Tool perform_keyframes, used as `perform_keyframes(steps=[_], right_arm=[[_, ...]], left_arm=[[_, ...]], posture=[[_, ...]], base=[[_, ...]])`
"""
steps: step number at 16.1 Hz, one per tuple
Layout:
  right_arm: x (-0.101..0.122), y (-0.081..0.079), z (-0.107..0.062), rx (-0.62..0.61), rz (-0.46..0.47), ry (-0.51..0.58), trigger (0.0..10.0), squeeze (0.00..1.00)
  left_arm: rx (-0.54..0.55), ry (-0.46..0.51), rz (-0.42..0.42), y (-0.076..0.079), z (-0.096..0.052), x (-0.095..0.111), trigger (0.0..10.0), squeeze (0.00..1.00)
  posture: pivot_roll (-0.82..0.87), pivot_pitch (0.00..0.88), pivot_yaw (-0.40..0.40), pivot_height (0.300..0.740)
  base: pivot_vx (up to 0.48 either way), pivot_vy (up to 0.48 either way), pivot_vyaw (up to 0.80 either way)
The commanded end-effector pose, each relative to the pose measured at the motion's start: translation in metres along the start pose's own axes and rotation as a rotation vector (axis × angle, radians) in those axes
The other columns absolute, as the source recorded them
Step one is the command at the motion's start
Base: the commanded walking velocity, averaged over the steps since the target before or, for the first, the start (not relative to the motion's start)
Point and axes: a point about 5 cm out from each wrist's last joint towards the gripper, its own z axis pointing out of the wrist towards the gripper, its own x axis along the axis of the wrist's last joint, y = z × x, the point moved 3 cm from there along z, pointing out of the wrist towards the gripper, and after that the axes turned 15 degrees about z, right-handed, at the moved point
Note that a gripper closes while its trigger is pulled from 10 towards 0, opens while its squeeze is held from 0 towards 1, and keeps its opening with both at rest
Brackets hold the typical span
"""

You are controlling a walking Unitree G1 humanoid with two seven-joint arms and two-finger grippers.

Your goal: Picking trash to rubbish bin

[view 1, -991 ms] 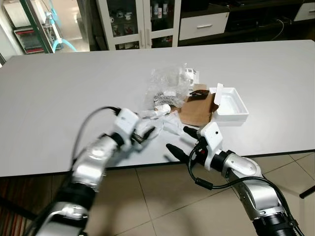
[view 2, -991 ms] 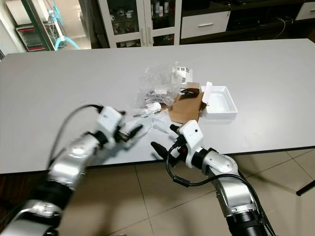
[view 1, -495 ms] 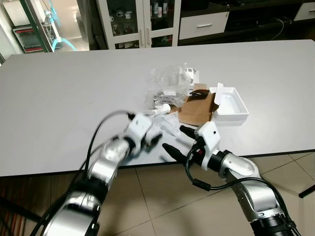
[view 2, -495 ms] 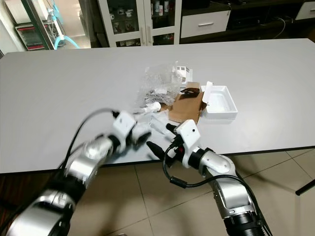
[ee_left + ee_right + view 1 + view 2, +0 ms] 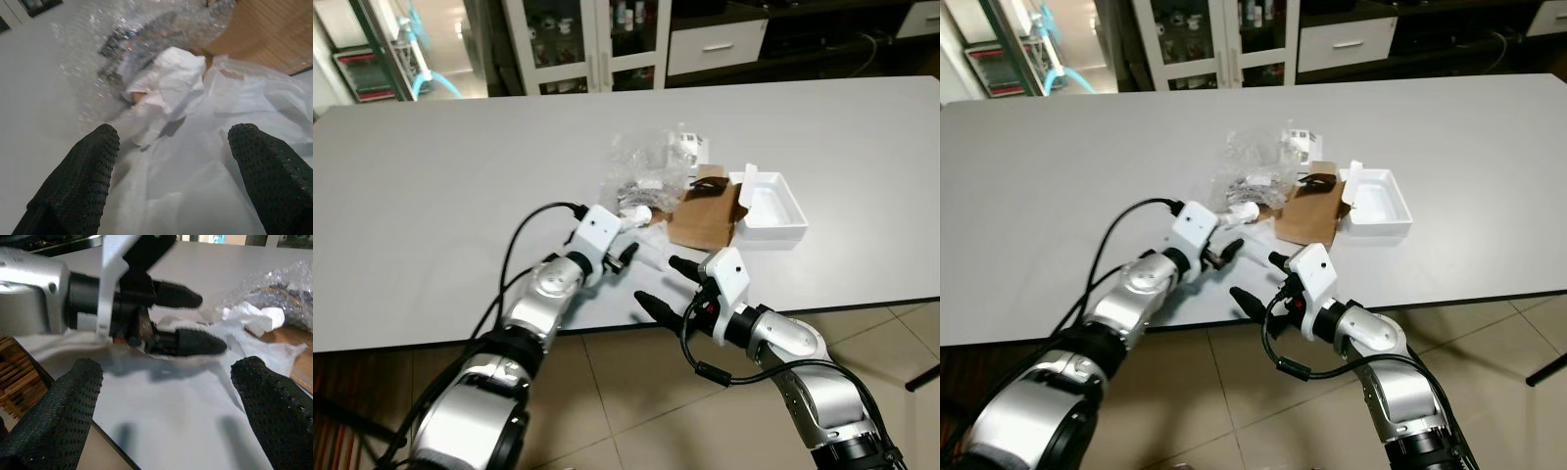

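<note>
A heap of trash lies mid-table: crumpled clear plastic wrap (image 5: 649,164), white tissue paper (image 5: 644,227), a brown cardboard sheet (image 5: 707,219) and a white foam tray (image 5: 775,208). My left gripper (image 5: 1228,253) is open at the near edge of the tissue paper (image 5: 171,83), which spreads between its fingers (image 5: 78,176) without being pinched. My right gripper (image 5: 664,286) hangs open at the table's front edge, just right of the left one and short of the cardboard. The right wrist view looks at the left gripper (image 5: 193,318) over the paper (image 5: 254,318).
The grey table (image 5: 460,166) stretches wide to the left and behind the heap. Tiled floor (image 5: 626,392) lies below the front edge. Glass-door cabinets (image 5: 597,39) and drawers (image 5: 715,44) stand beyond the far side.
My left arm has moved slightly right and forward, bringing its gripper from just beside onto the tissue paper. The right gripper has shifted slightly left.
</note>
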Motion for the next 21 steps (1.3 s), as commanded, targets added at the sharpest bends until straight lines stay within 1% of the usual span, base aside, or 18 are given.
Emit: perform_keyframes(steps=[1,2,4,5,7,10,11,12,13,21], right_arm=[[0.004,-0.002,-0.001,-0.001,-0.001,0.012,10.0,0.00],[0.004,-0.002,-0.002,-0.002,-0.001,0.013,10.0,0.00],[0.004,-0.002,-0.002,-0.002,0.000,0.013,10.0,0.00],[0.004,-0.002,-0.002,-0.002,0.001,0.013,10.0,0.00],[0.004,-0.002,-0.002,-0.004,0.002,0.012,10.0,0.00],[0.004,-0.002,-0.002,-0.004,0.005,0.010,10.0,0.00],[0.004,-0.002,-0.002,-0.004,0.006,0.009,10.0,0.00],[0.004,-0.002,-0.002,-0.004,0.005,0.009,10.0,0.00],[0.004,-0.002,-0.002,-0.005,0.005,0.009,10.0,0.00],[0.003,-0.001,-0.001,-0.005,0.006,0.004,10.0,0.00]], left_arm=[[-0.003,0.000,-0.017,0.001,0.003,0.002,10.0,0.00],[-0.006,-0.009,-0.018,0.002,0.003,0.001,10.0,0.00],[-0.019,-0.059,-0.009,0.007,0.003,-0.008,10.0,0.00],[-0.015,-0.101,-0.001,0.008,0.003,-0.014,10.0,0.00],[-0.001,-0.144,0.001,0.007,0.002,-0.021,10.0,0.00],[0.000,-0.183,0.018,0.008,0.001,-0.026,10.0,0.00],[0.001,-0.189,0.013,0.009,0.001,-0.027,7.8,0.00],[-0.001,-0.199,0.008,0.010,0.001,-0.028,3.2,0.00],[-0.002,-0.201,0.007,0.011,0.002,-0.028,0.0,0.00],[-0.018,-0.197,0.013,0.018,0.003,-0.027,0.0,0.00]], posture=[[-0.11,0.063,0.046,0.740],[-0.11,0.064,0.046,0.740],[-0.11,0.064,0.045,0.740],[-0.11,0.065,0.045,0.740],[-0.11,0.066,0.044,0.740],[-0.11,0.066,0.041,0.740],[-0.11,0.066,0.043,0.740],[-0.11,0.065,0.041,0.740],[-0.11,0.066,0.041,0.740],[-0.11,0.059,0.043,0.740]], base=[[0.000,0.000,0.00],[0.000,0.000,0.00],[0.000,0.000,0.00],[0.000,0.000,0.00],[0.000,0.000,0.00],[0.000,0.000,0.00],[0.000,0.000,0.00],[0.000,0.000,0.00],[0.000,0.000,0.00],[0.000,0.000,0.00]])
